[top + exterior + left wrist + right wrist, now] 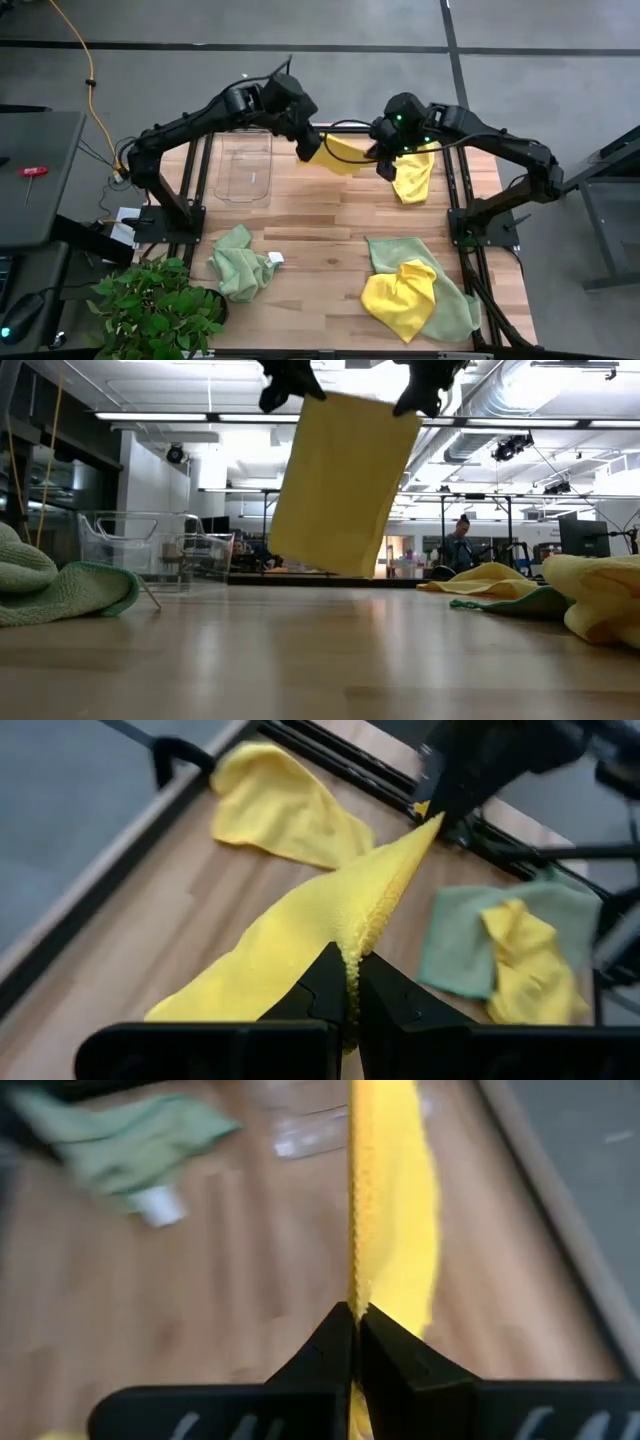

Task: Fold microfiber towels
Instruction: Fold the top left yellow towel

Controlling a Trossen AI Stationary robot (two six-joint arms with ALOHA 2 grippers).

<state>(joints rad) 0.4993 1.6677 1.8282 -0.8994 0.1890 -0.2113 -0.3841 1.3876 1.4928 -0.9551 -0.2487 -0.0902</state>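
One yellow towel (345, 153) is hanging stretched above the tabletop's far edge, the left gripper (306, 150) and right gripper (384, 165) each pinching a top corner with fingers clamped tight. Four other towels are lying around the tabletop.

The setting is a robotics lab or industrial test hall. A wooden table (330, 215) is bolted into a dark metal frame (462, 215) on a grey concrete floor (540, 25), with a yellow cable (88, 75) running across that floor. Beyond the table, the low view shows exposed ceiling ducts (520, 385), strip lights (160, 417), further metal rigs (500, 510) and what appears to be a person (458, 545) at a workstation.
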